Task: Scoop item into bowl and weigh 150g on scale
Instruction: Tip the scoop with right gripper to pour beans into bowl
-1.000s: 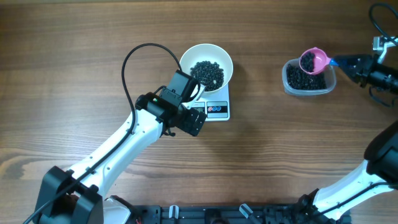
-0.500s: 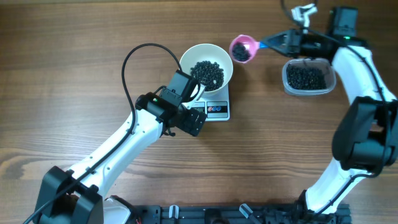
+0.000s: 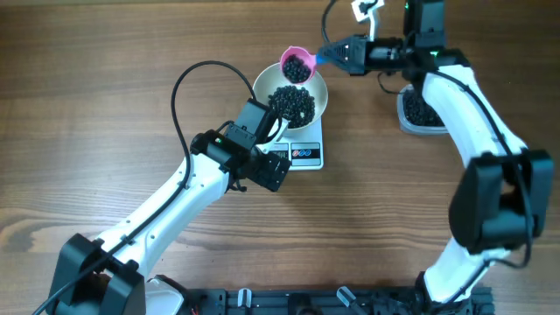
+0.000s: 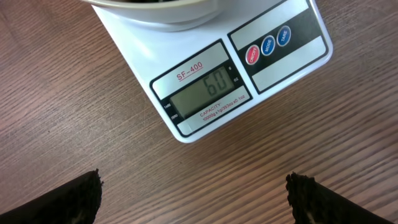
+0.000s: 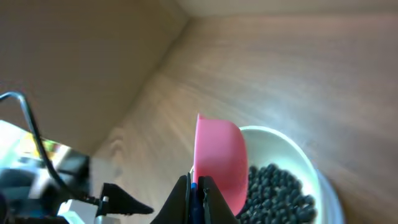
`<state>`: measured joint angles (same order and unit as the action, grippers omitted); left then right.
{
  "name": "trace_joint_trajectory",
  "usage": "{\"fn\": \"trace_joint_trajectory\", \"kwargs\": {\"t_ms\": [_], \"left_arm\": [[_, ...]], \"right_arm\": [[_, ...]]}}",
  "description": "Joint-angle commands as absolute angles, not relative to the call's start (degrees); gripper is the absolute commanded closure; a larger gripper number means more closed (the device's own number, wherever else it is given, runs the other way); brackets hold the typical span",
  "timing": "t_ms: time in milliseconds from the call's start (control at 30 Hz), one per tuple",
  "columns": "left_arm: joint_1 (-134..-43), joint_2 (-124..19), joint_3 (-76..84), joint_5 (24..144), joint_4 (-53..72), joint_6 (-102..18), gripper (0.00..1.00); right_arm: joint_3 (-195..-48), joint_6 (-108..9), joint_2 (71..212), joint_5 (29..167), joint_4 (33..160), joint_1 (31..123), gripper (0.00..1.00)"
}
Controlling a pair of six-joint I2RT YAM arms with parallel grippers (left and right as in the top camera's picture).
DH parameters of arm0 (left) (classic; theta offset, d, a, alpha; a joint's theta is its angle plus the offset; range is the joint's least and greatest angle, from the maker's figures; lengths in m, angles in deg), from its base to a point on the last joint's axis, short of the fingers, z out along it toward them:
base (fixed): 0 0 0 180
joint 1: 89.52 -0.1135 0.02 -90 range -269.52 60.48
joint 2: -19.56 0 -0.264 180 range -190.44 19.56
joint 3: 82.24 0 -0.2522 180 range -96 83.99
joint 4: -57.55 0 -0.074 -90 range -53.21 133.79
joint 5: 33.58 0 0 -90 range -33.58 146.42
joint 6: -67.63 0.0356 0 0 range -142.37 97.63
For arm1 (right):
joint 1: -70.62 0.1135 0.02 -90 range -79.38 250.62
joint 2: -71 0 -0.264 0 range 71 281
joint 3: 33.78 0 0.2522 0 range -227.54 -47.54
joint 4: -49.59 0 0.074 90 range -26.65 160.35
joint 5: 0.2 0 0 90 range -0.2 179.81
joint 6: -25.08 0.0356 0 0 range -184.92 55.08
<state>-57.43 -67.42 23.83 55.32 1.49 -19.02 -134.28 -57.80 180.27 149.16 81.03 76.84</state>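
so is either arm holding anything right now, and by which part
The right gripper holds the pink scoop by its blue handle; the left gripper is open and empty.

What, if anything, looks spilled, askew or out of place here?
Nothing stands out: no beads lie loose on the table; they are in the bowl on the scale, the pink scoop and the tub.

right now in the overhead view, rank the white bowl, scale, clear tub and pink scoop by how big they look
1. white bowl
2 or 3. scale and clear tub, both partly hidden, so I won't rank them
4. pink scoop, smallest even though raised toward the camera
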Motion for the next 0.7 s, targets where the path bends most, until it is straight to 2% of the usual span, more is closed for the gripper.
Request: {"fn": "trace_joint_trajectory", "kwargs": {"t_ms": [0,167,233,333,433,667], "left_arm": [[-57.49,-66.48,24.12,55.71,1.60,-18.34,0.00],[-57.49,-66.48,24.12,55.71,1.60,-18.34,0.00],[-57.49,-66.48,24.12,55.71,1.60,-18.34,0.00],[-57.49,-66.48,24.12,55.71,1.60,-18.34,0.00],[-57.49,-66.48,24.12,55.71,1.60,-18.34,0.00],[-57.49,-66.48,24.12,55.71,1.60,-18.34,0.00]], "right_arm": [[-135.07,-73.28,171.09,136.68,86.60,78.67,0.95],[-135.07,-83.42,167.16,112.85,91.65,85.69,0.96],[-135.05,-86.74,167.27,107.96,91.69,88.31,0.96],[-135.05,-86.81,167.27,107.94,91.69,89.36,0.96],[-135.05,-86.83,167.27,113.77,93.05,89.36,0.96],[-135.05,-87.35,167.83,113.64,93.86,89.34,0.96]]}}
